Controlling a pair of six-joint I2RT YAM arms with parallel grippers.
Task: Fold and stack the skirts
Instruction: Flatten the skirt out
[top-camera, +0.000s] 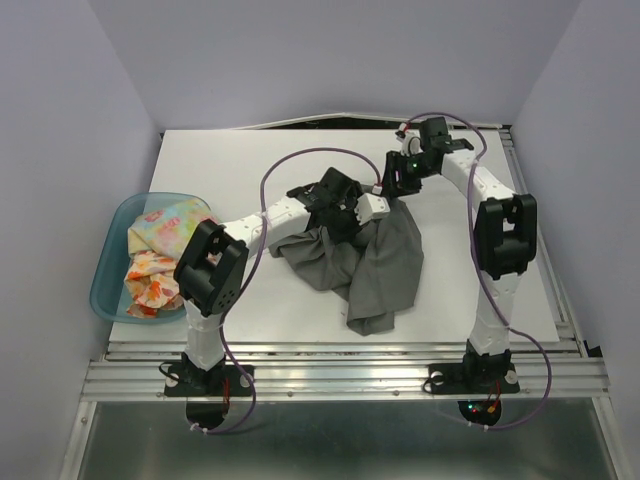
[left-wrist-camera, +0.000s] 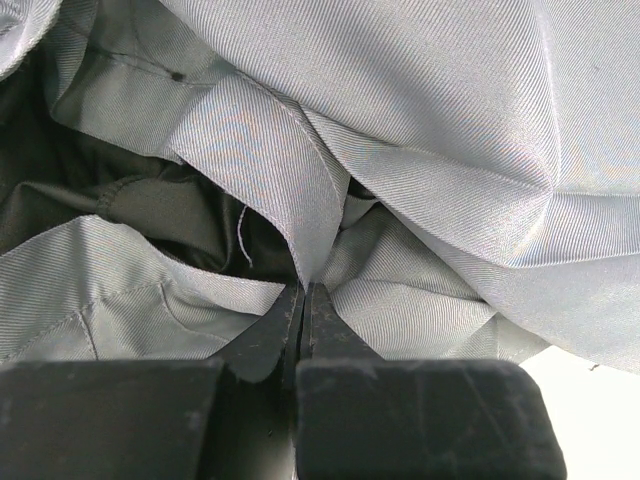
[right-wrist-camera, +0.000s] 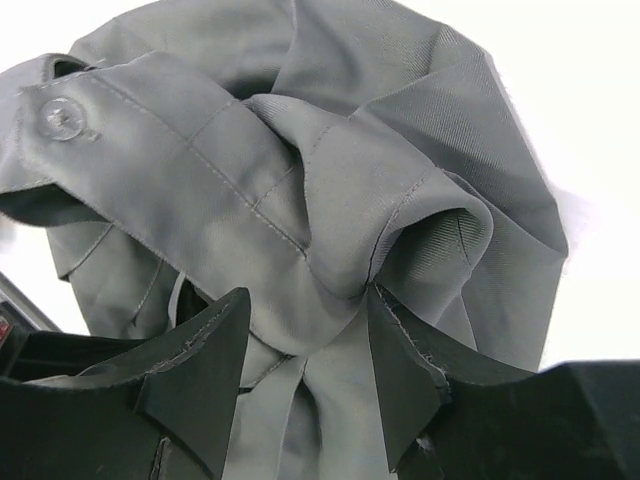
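Note:
The dark grey skirt (top-camera: 372, 268) lies crumpled in the middle of the white table, its upper part lifted. My left gripper (top-camera: 343, 203) is at its upper middle. In the left wrist view the left gripper (left-wrist-camera: 303, 286) is shut, pinching a fold of the grey skirt (left-wrist-camera: 420, 120). My right gripper (top-camera: 397, 182) is at the skirt's top right. In the right wrist view the right gripper (right-wrist-camera: 308, 296) is open, with the bunched waistband of the grey skirt (right-wrist-camera: 300, 150) between its jaws. The pastel floral skirt (top-camera: 172, 224) and the white skirt with orange-red flowers (top-camera: 150, 282) lie in the basin.
A translucent blue plastic basin (top-camera: 104, 280) stands at the table's left edge. A clear button (right-wrist-camera: 60, 118) sits on the grey waistband. The white table (top-camera: 250, 160) ends in a metal rail at the front. Purple cables loop over both arms.

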